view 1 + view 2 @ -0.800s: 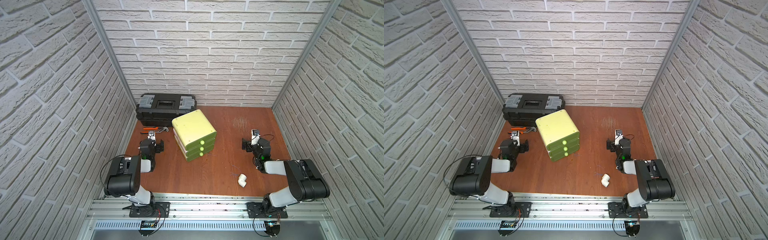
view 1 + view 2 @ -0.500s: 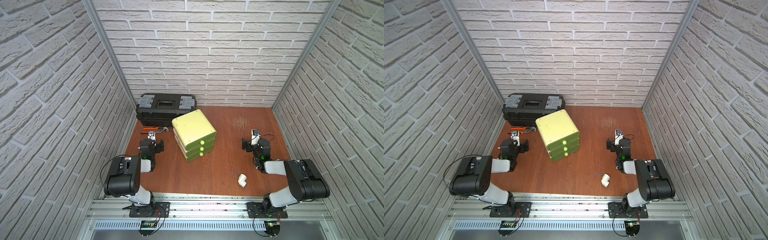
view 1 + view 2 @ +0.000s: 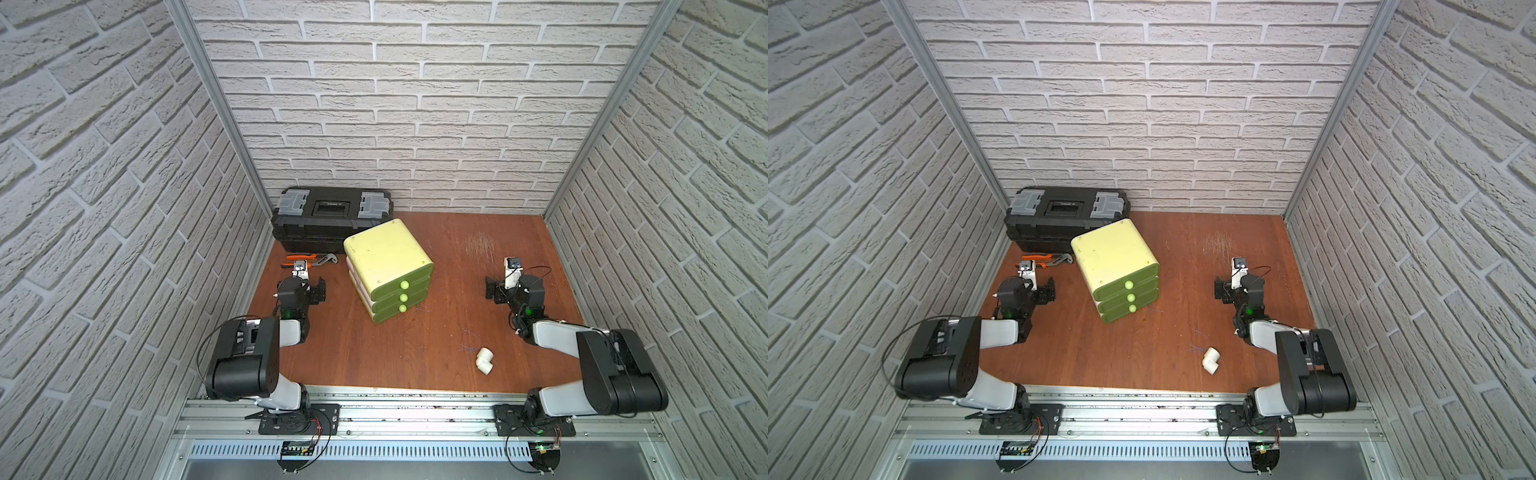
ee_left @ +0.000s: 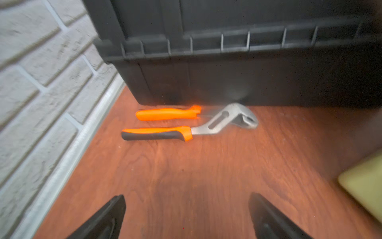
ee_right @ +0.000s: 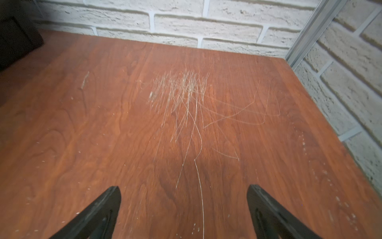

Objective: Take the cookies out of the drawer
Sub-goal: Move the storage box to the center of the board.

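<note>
A yellow-green cabinet (image 3: 384,253) (image 3: 1113,253) stands mid-table with three stacked drawers. Every drawer front (image 3: 399,297) is pushed in, each with a round green knob. The cookies are hidden. My left gripper (image 3: 316,291) (image 3: 1047,293) rests low on the table to the left of the cabinet, open and holding nothing. In the left wrist view my left gripper (image 4: 186,198) frames bare wood, with a corner of the cabinet (image 4: 363,186) at the edge. My right gripper (image 3: 494,289) (image 3: 1221,291) (image 5: 184,190) sits to the cabinet's right, open over scratched wood.
A black toolbox (image 3: 332,218) (image 4: 237,62) stands against the back wall behind the left arm. Orange-handled pliers (image 3: 309,259) (image 4: 165,128) lie in front of it. A white pipe elbow (image 3: 484,360) lies near the front right. Brick walls close in three sides.
</note>
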`<state>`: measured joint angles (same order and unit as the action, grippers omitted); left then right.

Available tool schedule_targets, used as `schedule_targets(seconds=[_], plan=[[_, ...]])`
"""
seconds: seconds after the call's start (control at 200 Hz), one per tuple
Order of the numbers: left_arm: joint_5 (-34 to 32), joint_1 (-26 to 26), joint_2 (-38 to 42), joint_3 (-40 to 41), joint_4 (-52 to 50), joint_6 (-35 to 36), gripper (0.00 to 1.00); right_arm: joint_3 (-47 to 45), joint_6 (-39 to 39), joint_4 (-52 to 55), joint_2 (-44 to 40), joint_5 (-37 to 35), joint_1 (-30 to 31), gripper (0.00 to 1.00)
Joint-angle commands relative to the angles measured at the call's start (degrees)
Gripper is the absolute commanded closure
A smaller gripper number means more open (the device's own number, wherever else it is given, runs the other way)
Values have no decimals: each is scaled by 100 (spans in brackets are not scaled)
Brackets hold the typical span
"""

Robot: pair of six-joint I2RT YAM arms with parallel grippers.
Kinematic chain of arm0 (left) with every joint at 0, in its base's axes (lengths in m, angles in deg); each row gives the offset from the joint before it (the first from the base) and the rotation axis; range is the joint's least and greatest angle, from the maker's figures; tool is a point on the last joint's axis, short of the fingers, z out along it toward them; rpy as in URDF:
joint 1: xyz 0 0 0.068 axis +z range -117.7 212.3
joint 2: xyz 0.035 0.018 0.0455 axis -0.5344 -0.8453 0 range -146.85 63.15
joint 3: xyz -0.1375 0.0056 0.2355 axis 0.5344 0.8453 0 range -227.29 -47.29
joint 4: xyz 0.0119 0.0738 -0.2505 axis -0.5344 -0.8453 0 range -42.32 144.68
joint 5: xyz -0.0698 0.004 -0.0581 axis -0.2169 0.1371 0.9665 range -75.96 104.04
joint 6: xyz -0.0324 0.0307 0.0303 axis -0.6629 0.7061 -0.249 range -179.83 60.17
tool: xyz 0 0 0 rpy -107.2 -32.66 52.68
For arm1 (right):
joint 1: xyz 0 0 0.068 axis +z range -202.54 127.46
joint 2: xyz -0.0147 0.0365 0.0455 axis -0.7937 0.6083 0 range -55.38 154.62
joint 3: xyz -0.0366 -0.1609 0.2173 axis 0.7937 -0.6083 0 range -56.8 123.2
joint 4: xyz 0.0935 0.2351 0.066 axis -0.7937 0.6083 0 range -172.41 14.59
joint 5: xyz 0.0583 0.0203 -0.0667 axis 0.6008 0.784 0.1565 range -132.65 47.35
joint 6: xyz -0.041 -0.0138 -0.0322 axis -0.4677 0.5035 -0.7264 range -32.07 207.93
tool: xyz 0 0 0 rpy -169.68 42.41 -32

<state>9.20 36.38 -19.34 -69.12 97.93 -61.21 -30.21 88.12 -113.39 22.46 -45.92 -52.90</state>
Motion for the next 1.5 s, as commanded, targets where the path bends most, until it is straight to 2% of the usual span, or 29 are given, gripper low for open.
schedule_targets(seconds=[0.0,0.035,0.11,0.195,0.275,0.435,0.54,0.745,0.875,1.02,1.205,1.32,1.495], plan=[[-294,25,848,-81,-525,-175,1,857,1155,1622,-748,-467,-28,0],[-282,29,1086,-139,-753,-284,2,1165,1475,2247,-797,-575,-32,1],[-115,40,1617,-332,-1452,-562,1,1681,1593,3098,-824,-194,-35,1],[150,35,2210,-651,-2476,-985,1,1770,1649,3212,-1042,579,2,2],[322,33,2761,-897,-3414,-1466,2,1687,1642,3152,-1396,827,215,4],[833,38,3742,-1263,-4968,-2483,1,2179,1368,4297,-1873,549,1021,5],[1359,14,4077,-1538,-5867,-3153,1,2247,1415,4687,-2208,413,1538,5],[2475,-95,4438,-1694,-6746,-4247,2,2407,1600,5440,-2471,264,2597,10],[2713,-435,4555,-1708,-6950,-4706,1,2400,1482,5660,-2501,-426,3681,11],[2251,-1294,4710,-1672,-6864,-5192,1,2053,1265,5274,-2528,-1265,4789,12],[1424,-2325,4699,-1628,-6790,-5710,1,1248,811,3791,-2412,-1993,5846,14],[1151,-2658,4695,-1544,-6635,-6065,2,802,720,2841,-2135,-2047,6230,14],[808,-3121,4655,-1457,-6593,-6468,1,341,781,1768,-1691,-2214,6491,14]])
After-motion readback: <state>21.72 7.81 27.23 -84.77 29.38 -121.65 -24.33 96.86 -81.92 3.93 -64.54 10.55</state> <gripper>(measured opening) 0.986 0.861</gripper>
